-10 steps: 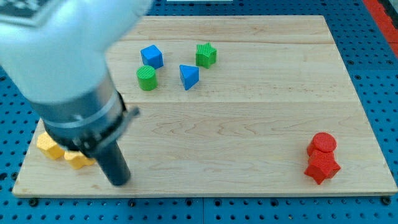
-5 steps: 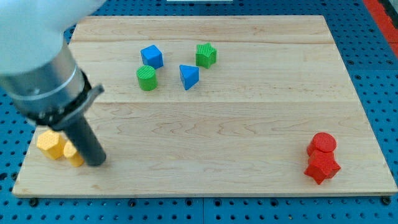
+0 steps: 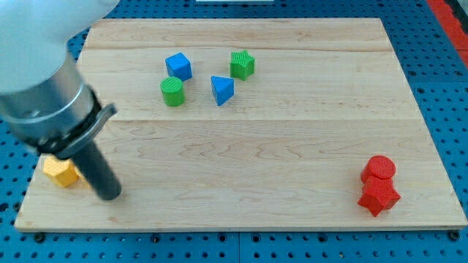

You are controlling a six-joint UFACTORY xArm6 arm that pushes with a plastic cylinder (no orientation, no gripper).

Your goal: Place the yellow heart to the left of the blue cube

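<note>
My tip point(image 3: 110, 195) rests on the board near its bottom left corner. A yellow block point(image 3: 61, 172) lies just left of the rod; its shape is unclear. A second yellow block seen earlier is hidden behind the rod. The blue cube point(image 3: 178, 66) stands near the view's top, left of centre, far from my tip.
A green cylinder point(image 3: 172, 92) sits just below the blue cube. A blue triangular block point(image 3: 222, 89) and a green star block point(image 3: 242, 64) lie to its right. A red cylinder point(image 3: 380, 168) and a red star block point(image 3: 379, 196) sit at the bottom right of the wooden board point(image 3: 292, 146).
My tip moved left from beside the yellow blocks and now sits at about the same height. The rod now covers the second yellow block. The other blocks have not moved.
</note>
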